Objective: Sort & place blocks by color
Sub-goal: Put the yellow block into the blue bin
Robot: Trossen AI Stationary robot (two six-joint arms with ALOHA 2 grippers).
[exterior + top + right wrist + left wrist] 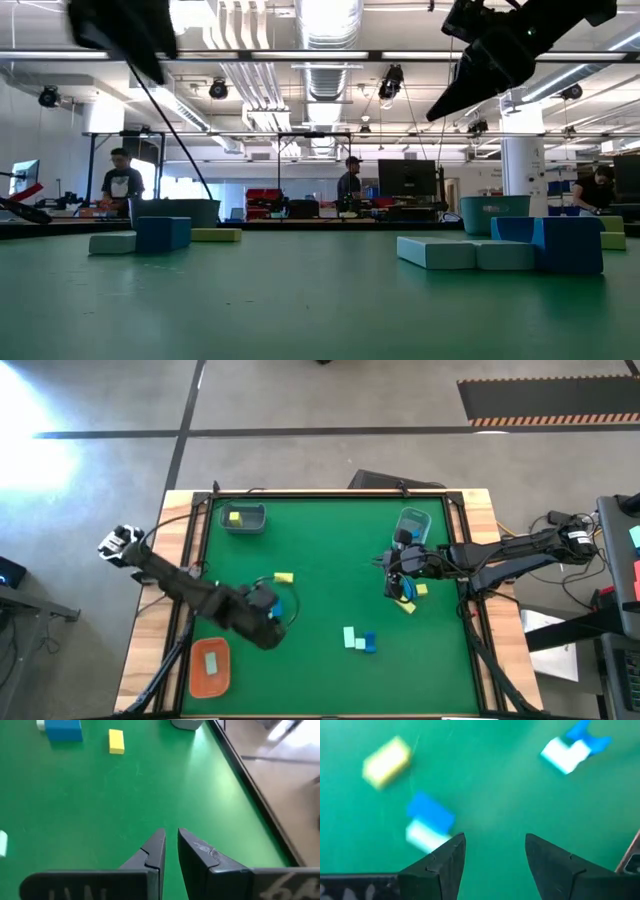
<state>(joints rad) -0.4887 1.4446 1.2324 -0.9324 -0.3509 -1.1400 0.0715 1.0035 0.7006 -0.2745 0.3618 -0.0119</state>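
Small blocks lie flat on the green table [330, 550]. A yellow block [283, 577] lies left of the middle, and a blue block [430, 812] touches a mint one [422, 836] beside my left gripper. A mint block [350, 635] and a blue block [368, 643] lie toward the near edge. Yellow blocks [415, 592] and a blue one lie under my right arm. My left gripper [275, 618] [495, 845] hangs open above the table with nothing between its fingers. My right gripper [392, 582] [171, 837] hovers shut and holds nothing.
A grey-blue tray [243, 518] with a yellow block inside stands at the far left. A second grey-blue tray [413, 525] stands at the far right. An orange tray [210, 665] lies at the near left corner. Wooden rails edge the table. People stand in the room behind.
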